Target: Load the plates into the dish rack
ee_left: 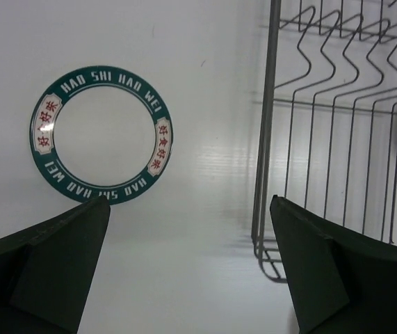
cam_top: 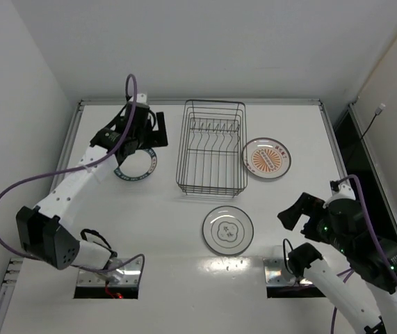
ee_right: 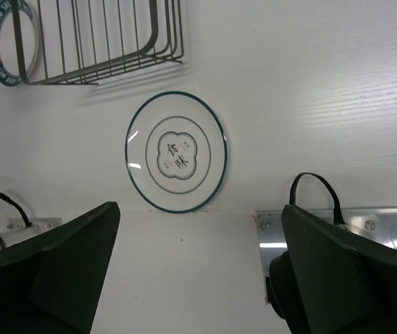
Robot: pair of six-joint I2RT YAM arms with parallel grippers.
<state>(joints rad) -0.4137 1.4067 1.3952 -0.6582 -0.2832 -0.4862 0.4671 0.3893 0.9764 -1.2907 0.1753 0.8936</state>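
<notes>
Left of the rack (cam_top: 212, 156), the left hand (ee_left: 190, 205) hovers wide open, empty, over the green-rimmed plate (ee_left: 101, 133). Just in front of the rack lies the grey-ringed plate (cam_top: 227, 229); beside its right edge, the orange plate (cam_top: 267, 158). Far right, the right hand (ee_right: 199, 207) gapes empty.

The dish rack (cam_top: 211, 189), a black wire basket with a row of upright prongs, is set upright on the table (cam_top: 288, 209). Laid flat outside it, all round and white, are the dark-rimmed plate (ee_left: 101, 134), lettered around its band, just to its left; the orange-centred plate (cam_top: 267, 158) beside its right wall; and the grey-rimmed plate (cam_top: 227, 230) near its front edge.
</notes>
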